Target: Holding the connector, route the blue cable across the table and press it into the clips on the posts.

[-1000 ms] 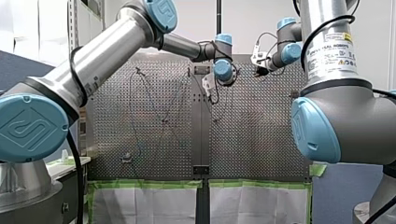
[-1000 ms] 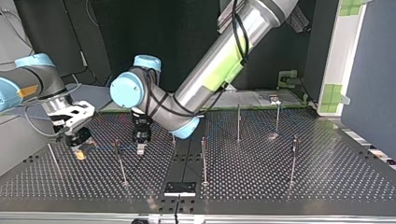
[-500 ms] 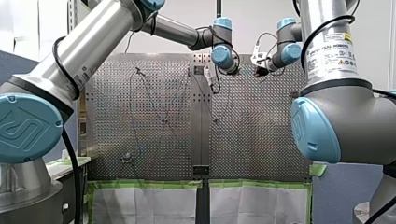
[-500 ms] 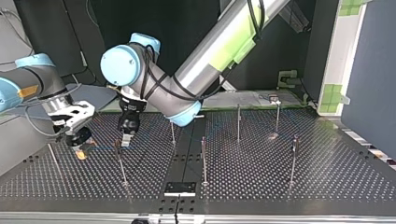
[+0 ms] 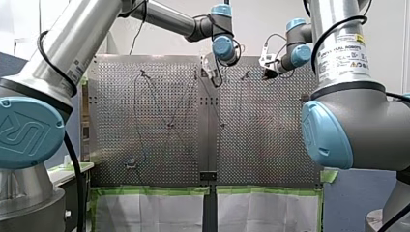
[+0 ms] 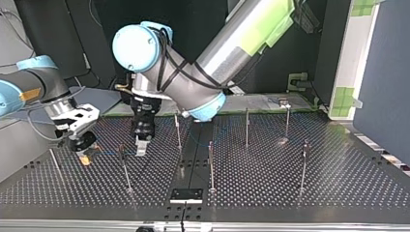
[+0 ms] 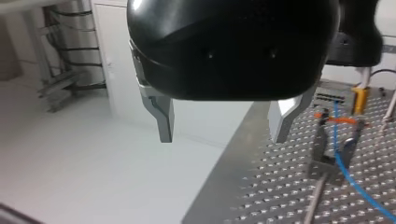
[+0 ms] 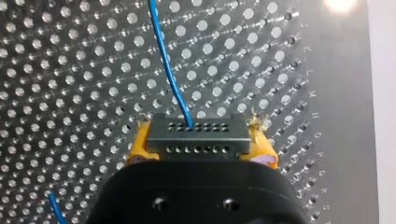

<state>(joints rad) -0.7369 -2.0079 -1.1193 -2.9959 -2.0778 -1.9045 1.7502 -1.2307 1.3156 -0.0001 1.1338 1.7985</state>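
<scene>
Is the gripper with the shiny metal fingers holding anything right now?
No, the left gripper has its two metal fingers spread wide apart, and nothing sits between them.

The cable [image 8: 167, 60] is blue. The connector [image 8: 198, 135] is grey, dotted with two rows of small holes, between yellow pads [image 8: 138, 149]. The table [image 8: 70, 84] is silvery, patterned with even holes. My left gripper [image 7: 223, 137] is black, its fingers [image 7: 164, 119] grey metal.

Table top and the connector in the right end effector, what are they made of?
Table: likely bare metal, satin grey; punched holes, bright glare spot. Connector: probably moulded plastic, matt grey; two rows of pin holes, no shine.
</scene>
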